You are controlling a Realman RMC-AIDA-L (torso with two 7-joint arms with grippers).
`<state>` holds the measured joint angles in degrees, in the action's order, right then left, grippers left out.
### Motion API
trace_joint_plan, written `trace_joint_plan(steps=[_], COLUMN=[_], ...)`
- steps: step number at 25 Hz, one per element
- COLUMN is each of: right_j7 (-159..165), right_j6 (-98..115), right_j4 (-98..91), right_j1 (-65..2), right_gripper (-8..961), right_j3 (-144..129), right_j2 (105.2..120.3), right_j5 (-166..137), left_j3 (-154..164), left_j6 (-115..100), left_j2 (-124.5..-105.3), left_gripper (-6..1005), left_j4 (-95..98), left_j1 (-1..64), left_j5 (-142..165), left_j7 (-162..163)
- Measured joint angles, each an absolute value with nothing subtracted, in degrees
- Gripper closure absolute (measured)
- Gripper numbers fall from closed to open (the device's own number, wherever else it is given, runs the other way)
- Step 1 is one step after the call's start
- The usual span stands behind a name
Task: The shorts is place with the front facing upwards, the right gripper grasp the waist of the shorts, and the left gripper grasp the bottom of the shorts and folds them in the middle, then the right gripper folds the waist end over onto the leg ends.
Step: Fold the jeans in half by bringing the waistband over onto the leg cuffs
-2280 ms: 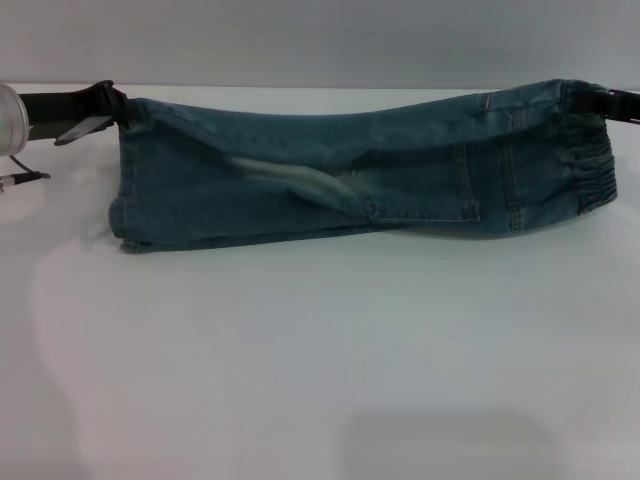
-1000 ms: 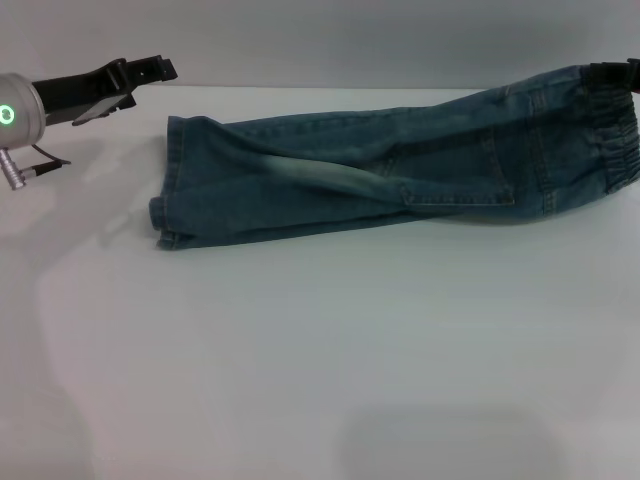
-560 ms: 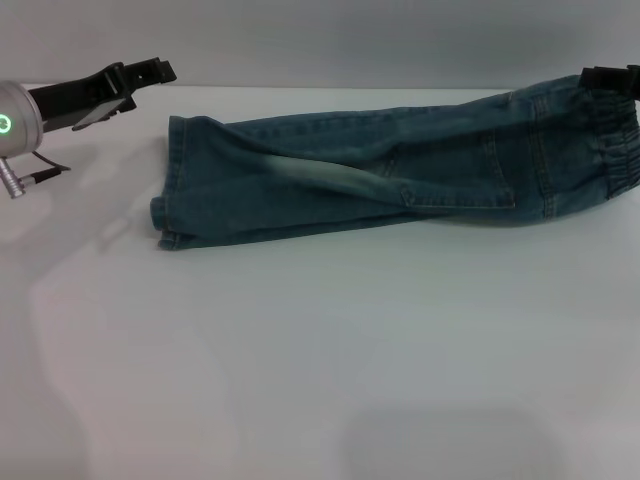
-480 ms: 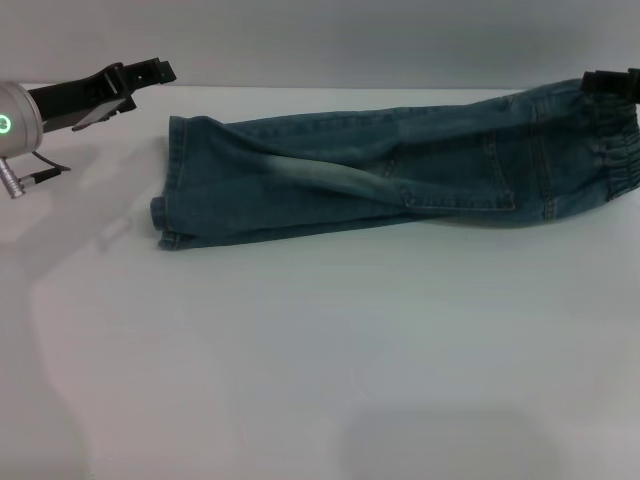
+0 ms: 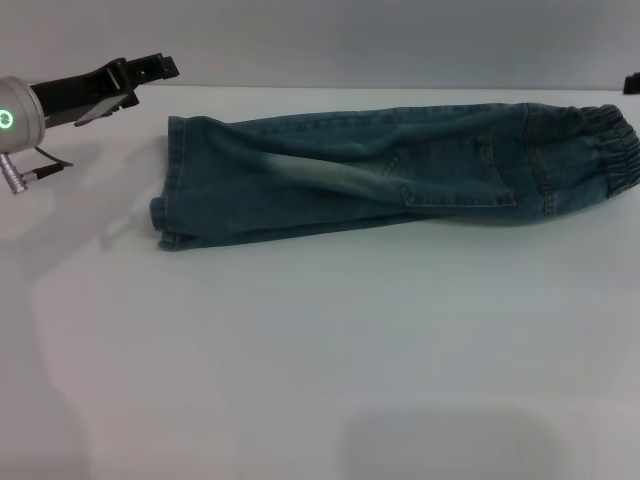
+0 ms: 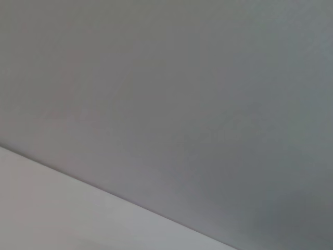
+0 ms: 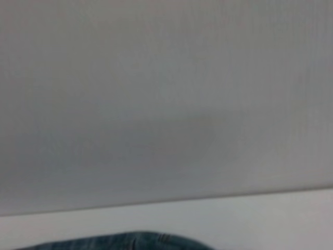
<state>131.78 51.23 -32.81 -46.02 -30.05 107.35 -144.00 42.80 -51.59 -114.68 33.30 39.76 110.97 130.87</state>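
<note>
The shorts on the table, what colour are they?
The denim shorts are faded blue, with a paler worn streak along the middle. The head view shows them best.

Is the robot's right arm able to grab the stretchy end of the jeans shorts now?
Probably yes. The waist of the shorts lies flat on the table with nothing over it, and the right gripper sits just beyond it at the edge.

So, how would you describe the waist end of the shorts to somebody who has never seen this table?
Find the white table and the folded blue denim shorts lying across its far part. Follow them toward the robot's right side to the waist end. It is the only end with a gathered, ribbed elastic band; the leg ends have flat hems.
</note>
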Motion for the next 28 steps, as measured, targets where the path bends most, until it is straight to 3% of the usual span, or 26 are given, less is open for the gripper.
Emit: trace_joint_plan(steps=[4,10,20,28], right_j7=[131.87,130.24,124.84,124.71], right_j6=[50.39,54.83,53.15,47.42], right_j4=[-34.25,-37.00,-36.00,-32.38], right_j1=[-46.06,-45.21,-42.78,-40.93], right_gripper=[424,423,423,424], right_j3=[-30.02,-32.03,-34.29,-34.36], right_j2=[107.41,108.88,113.68,113.76], right_j5=[-143.54,-137.20,-133.82,-133.71], left_j3=[42.80,42.80,42.79,42.62], left_j6=[-51.79,-52.07,-51.80,-51.19], left_j2=[-114.68,-114.76,-115.62,-115.53], left_gripper=[163,162,162,162], left_j4=[33.31,33.32,32.92,32.90], left_j1=[39.47,39.33,38.92,39.36], left_j5=[110.62,109.74,101.62,100.75], left_j7=[130.86,129.88,121.03,120.50])
